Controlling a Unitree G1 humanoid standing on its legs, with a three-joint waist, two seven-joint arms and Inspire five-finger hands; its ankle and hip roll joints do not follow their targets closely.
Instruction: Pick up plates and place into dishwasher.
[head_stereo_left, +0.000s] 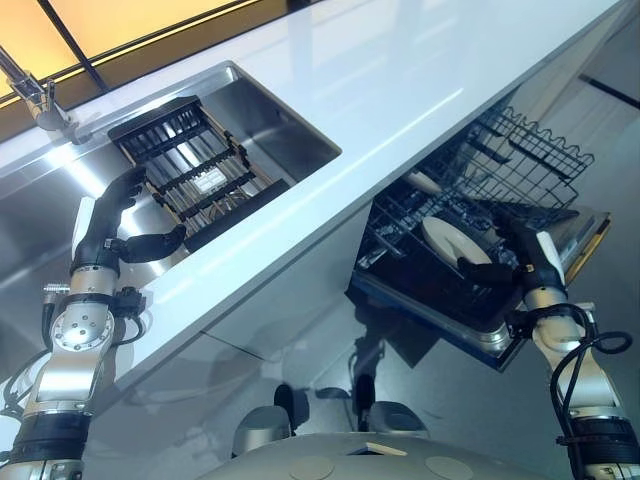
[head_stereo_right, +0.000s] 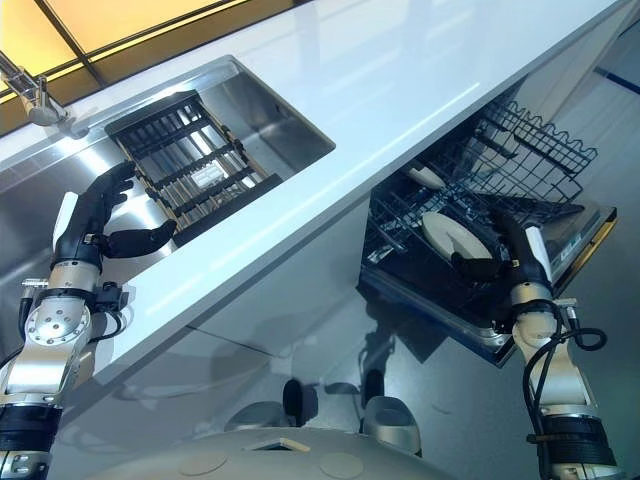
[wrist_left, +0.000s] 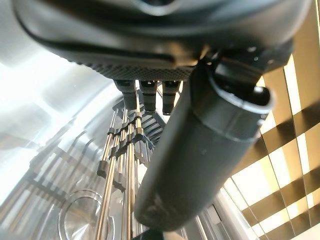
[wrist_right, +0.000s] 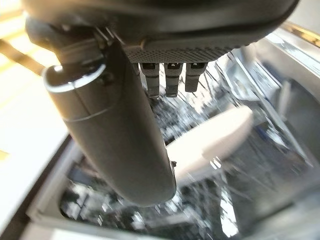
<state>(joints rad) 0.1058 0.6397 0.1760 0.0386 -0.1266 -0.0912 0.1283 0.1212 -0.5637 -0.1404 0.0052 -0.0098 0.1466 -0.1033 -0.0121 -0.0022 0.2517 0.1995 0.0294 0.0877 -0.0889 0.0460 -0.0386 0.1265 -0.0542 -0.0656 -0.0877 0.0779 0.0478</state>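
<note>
A white plate (head_stereo_left: 450, 238) stands on edge in the pulled-out dishwasher rack (head_stereo_left: 530, 150), and a second white plate (head_stereo_left: 425, 182) sits deeper in it. My right hand (head_stereo_left: 530, 262) hovers just right of the nearer plate (wrist_right: 210, 140), open, thumb pointing toward it and nothing in its grasp. My left hand (head_stereo_left: 105, 225) is open over the sink (head_stereo_left: 290, 120), at the near end of a dark dish rack (head_stereo_left: 195, 170) that holds no plates. The rack's bars (wrist_left: 127, 165) run just past the left hand's fingers.
A white countertop (head_stereo_left: 400, 70) runs diagonally between the sink and the dishwasher below it. A faucet (head_stereo_left: 35, 95) stands at the sink's far left. The open dishwasher door (head_stereo_left: 595, 235) lies beneath my right hand. The sink drain (wrist_left: 80, 225) shows under the rack.
</note>
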